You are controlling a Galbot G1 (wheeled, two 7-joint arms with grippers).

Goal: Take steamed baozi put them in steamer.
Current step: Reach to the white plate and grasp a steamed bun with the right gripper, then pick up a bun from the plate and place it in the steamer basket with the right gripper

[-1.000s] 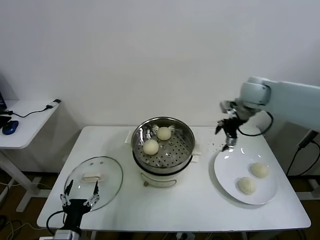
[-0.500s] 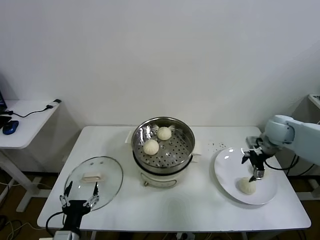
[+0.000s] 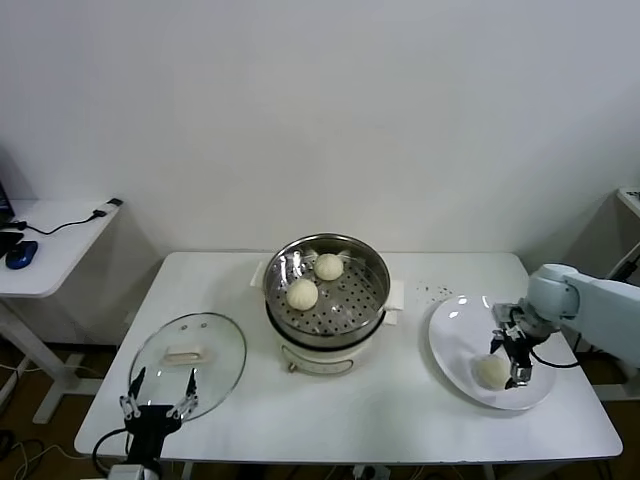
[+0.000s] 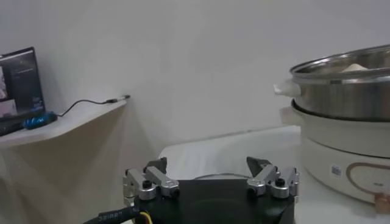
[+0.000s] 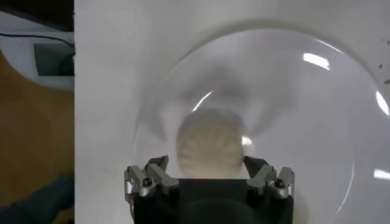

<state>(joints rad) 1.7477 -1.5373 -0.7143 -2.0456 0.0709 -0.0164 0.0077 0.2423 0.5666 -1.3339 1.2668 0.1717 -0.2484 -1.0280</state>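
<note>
Right gripper (image 5: 208,180) is hanging over the white plate (image 3: 455,352), jaws apart and straddling one steamed baozi (image 5: 209,143); that bun is sitting between them, not clamped as far as I can tell. In the head view one bun (image 3: 491,371) is showing on the plate just beside the jaws; a second plate bun, if there, is hidden behind the gripper. Two more buns (image 3: 302,294) (image 3: 328,266) are already lying on the perforated tray inside the steamer (image 3: 326,304), well apart from the right jaws, across the bench (image 3: 400,420).

Handling, my read: bun looks light and soft, with a smooth pleated dough skin. It will likely dent or tear under a hard squeeze and could squirt out if pinched high. Best hold is across the widest part, low on the sides, gentle closure.

Left gripper (image 4: 210,181) is idling at the near bench edge, jaws apart on nothing, with the glass lid (image 3: 188,363) just beyond them.

Writing: a small label on the steamer's white base in the left wrist view is too small to read. No brand legible anywhere.
</note>
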